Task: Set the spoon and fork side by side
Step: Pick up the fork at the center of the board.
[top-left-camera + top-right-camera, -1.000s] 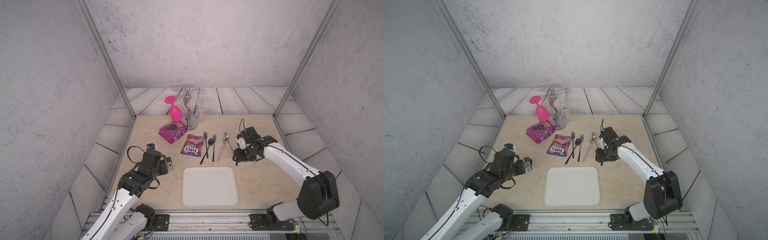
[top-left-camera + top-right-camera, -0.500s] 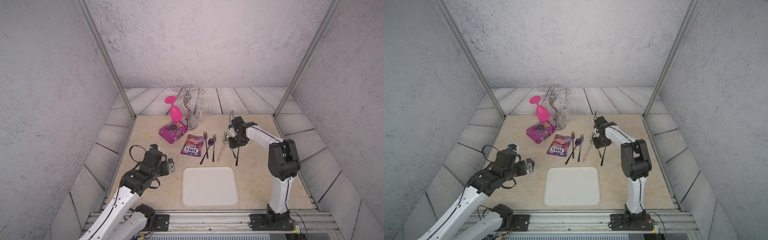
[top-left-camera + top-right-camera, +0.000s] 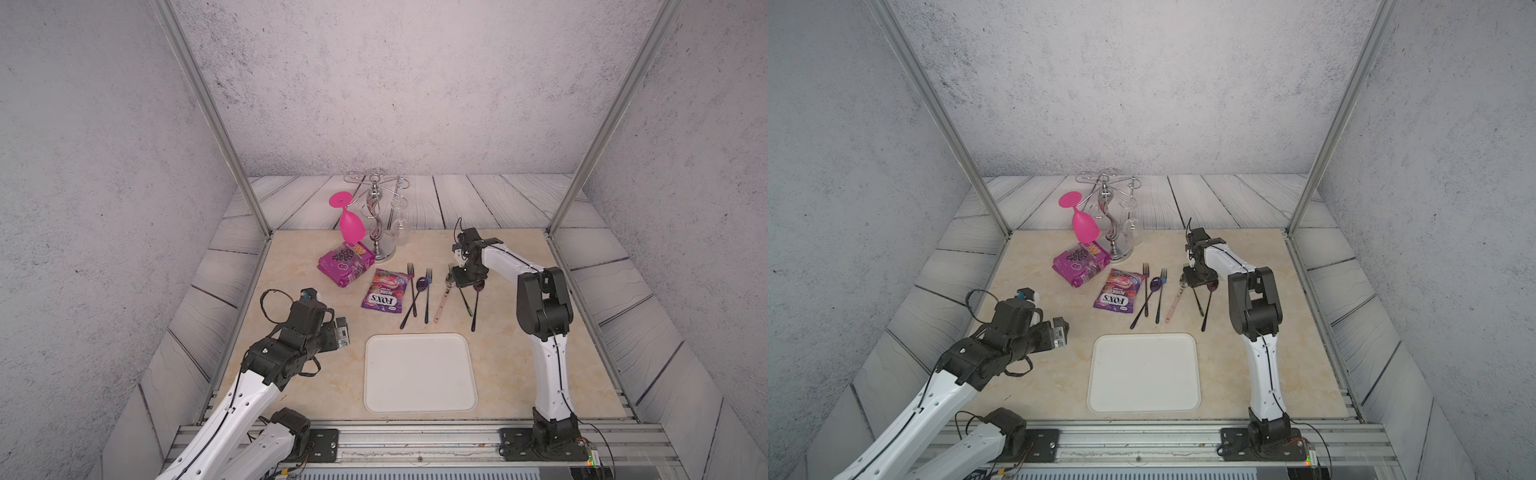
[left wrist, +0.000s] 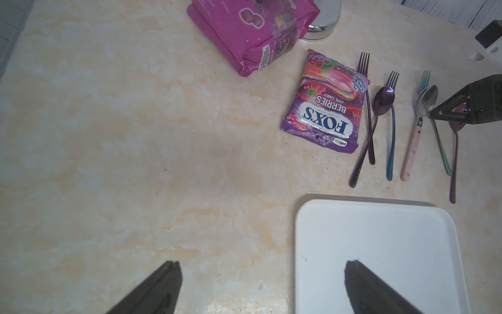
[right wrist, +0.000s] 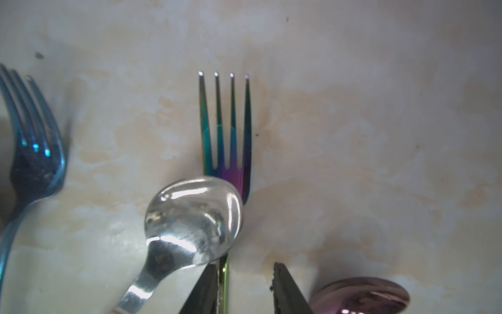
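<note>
Now the fork (image 5: 225, 141) lies flat, its stem between the right pincer's (image 5: 245, 274) part-open jaws, nearer one finger. Centre over the stem before closing, and lift gently: the spoon's (image 5: 193, 217) bowl overlaps the neck just ahead of the tips.

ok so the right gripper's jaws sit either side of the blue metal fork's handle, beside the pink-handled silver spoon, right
No: the right gripper has its jaws either side of the handle of the rainbow-coloured metal fork, beside the pink-handled silver spoon. The blue metal fork lies beyond that spoon, as the right wrist view shows.
</note>
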`<action>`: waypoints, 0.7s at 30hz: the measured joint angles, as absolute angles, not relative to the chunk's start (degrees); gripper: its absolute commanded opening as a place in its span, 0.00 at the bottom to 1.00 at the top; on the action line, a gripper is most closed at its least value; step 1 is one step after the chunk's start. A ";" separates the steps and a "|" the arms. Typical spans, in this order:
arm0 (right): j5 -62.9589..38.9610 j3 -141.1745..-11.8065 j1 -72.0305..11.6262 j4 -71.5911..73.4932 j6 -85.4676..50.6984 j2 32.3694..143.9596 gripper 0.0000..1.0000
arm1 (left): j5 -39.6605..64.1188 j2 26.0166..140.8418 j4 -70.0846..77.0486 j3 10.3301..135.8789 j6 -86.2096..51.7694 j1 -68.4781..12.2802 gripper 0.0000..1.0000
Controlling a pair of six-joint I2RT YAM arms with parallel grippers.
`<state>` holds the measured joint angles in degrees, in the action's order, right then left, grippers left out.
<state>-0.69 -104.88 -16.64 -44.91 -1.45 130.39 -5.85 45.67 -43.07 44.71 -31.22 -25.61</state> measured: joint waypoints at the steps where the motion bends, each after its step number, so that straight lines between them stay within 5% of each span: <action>1: -0.75 -105.41 -16.64 -45.34 -1.48 130.78 0.35 | -5.96 45.71 -43.07 44.71 -31.20 -25.61 0.99; 4: -1.06 -106.48 -16.64 -46.09 -1.50 131.13 0.35 | -6.22 45.76 -43.07 44.71 -31.05 -25.61 1.00; 16: -2.20 -107.61 -16.62 -48.42 -4.91 132.03 0.02 | -7.07 45.63 -43.07 44.71 -30.79 -25.61 1.00; 21: -1.63 -107.57 -16.53 -48.12 -7.40 131.98 0.00 | -7.35 45.12 -43.07 44.71 -30.76 -25.61 0.99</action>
<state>-1.63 -107.57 -16.53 -48.12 -7.40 131.98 -7.35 45.12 -43.07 44.71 -30.76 -25.61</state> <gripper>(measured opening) 0.050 0.995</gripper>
